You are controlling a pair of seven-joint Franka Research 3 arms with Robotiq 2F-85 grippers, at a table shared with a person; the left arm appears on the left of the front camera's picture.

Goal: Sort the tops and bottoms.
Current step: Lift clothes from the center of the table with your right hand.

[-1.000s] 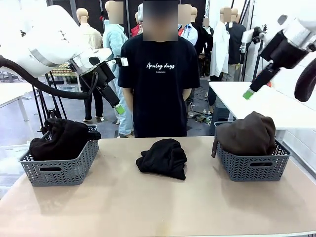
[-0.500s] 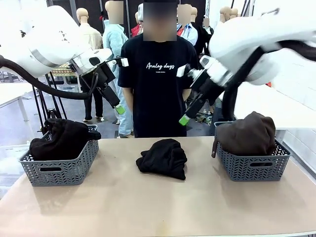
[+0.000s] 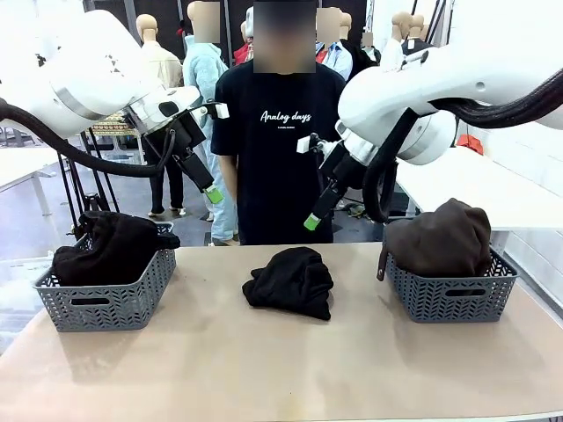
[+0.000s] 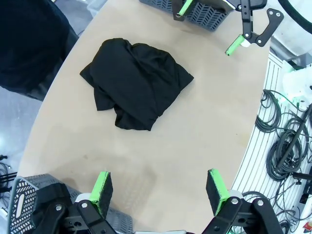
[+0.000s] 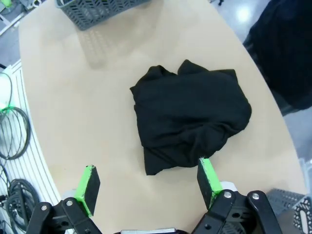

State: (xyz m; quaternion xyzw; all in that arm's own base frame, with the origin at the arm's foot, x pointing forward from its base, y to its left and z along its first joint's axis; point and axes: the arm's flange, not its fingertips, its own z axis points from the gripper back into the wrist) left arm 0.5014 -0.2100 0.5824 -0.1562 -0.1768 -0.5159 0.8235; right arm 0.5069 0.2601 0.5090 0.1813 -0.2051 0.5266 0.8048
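a black garment [image 3: 290, 281] lies bundled at the middle of the table [image 3: 264, 369]; a dark bundle [image 3: 110, 246] fills the left basket [image 3: 106, 303], a brown garment [image 3: 440, 237] the right basket [image 3: 453, 294]; the right gripper [image 3: 311, 221] hangs above the black garment, jaws spread and empty; the left gripper [image 3: 213, 194] hovers high beside the left basket, jaws wide, holding nothing; a person [image 3: 281, 141] stands at the far side.

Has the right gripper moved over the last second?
Yes. The right gripper has swung leftward and down from above the right basket, and now hangs open above the black garment at the table's middle.
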